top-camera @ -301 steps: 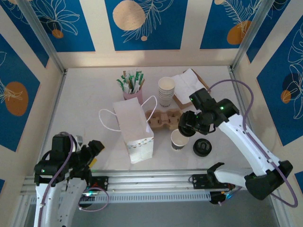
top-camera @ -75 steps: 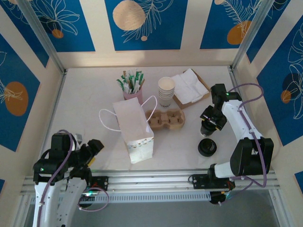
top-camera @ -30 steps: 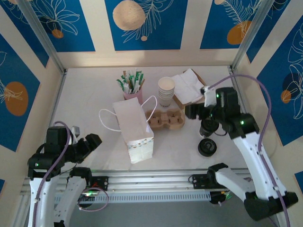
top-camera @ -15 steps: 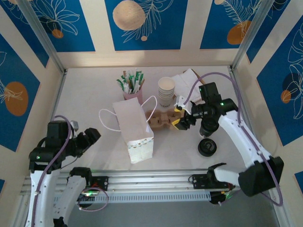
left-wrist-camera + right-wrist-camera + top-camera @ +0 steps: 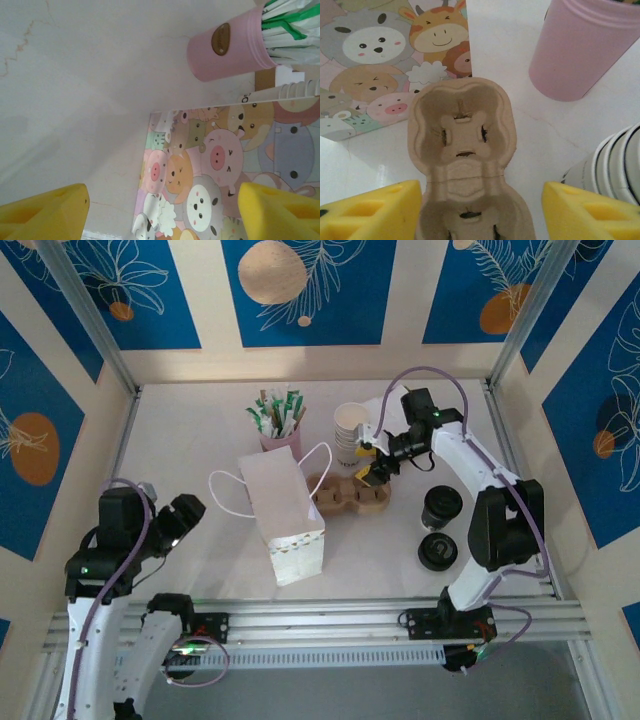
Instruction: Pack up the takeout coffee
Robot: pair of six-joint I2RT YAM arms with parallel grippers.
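Observation:
A paper coffee cup with a black lid [image 5: 441, 504] stands upright at the right of the table. A brown pulp cup carrier [image 5: 340, 492] [image 5: 462, 130] lies beside the pale paper bag [image 5: 280, 505], which stands upright. My right gripper [image 5: 372, 470] [image 5: 480, 215] hangs well above the carrier's right end. Its yellow fingers are open on either side of the near cell, and a gap shows on the right. My left gripper [image 5: 188, 508] [image 5: 162, 215] is open and empty left of the bag. It faces the bag's cartoon-animal print [image 5: 220, 175].
A loose black lid [image 5: 437, 552] lies in front of the lidded cup. A stack of paper cups [image 5: 350, 425] [image 5: 610, 170] and a pink cup of stirrers [image 5: 280, 438] [image 5: 227, 47] [image 5: 585, 50] stand just behind the carrier. The bag's handles [image 5: 228, 495] spread left and right.
My right gripper left the lidded cup standing at the right and swung left over the carrier, its jaws narrowing a little. My left arm lifted slightly away from the bag.

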